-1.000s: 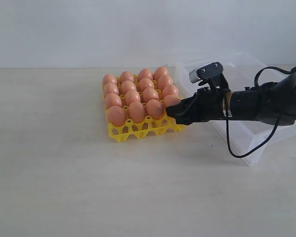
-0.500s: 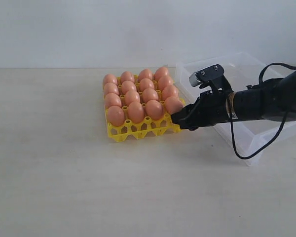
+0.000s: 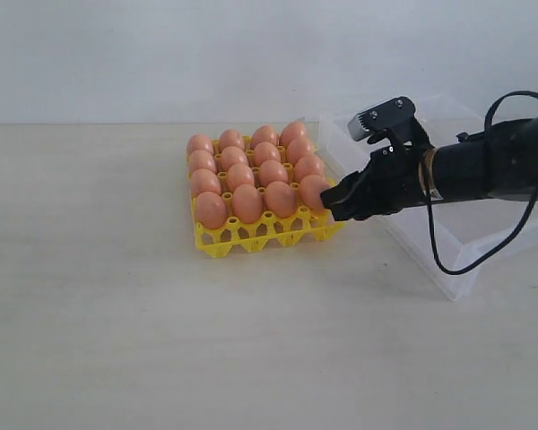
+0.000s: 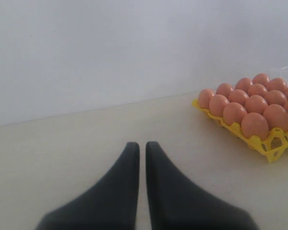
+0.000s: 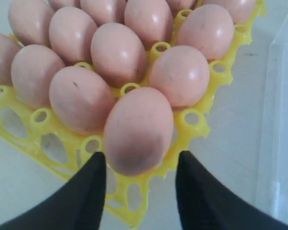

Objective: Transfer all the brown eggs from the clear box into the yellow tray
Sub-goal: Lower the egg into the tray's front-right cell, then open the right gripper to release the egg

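Observation:
Several brown eggs [image 3: 248,170] fill the yellow tray [image 3: 217,246] at mid table. My right gripper [image 3: 332,202] stands open just right of the tray's near right corner. In the right wrist view its fingertips [image 5: 140,160] flank the end of the corner egg [image 5: 138,130], which sits in its cup, with a gap on one side. The clear box [image 3: 457,242] lies behind and under the right arm; no egg shows in its visible part. My left gripper [image 4: 140,144] hovers shut over bare table, holding nothing, well apart from the eggs [image 4: 254,125] and tray [image 4: 273,143].
The clear box wall [image 5: 283,120] stands close beside the tray's corner [image 5: 194,125]. A black cable [image 3: 448,264] hangs from the right arm over the box's front edge. A pale wall backs the beige table.
My right gripper has drawn back to the right and risen slightly from the tray's corner. The corner egg stays in its cup.

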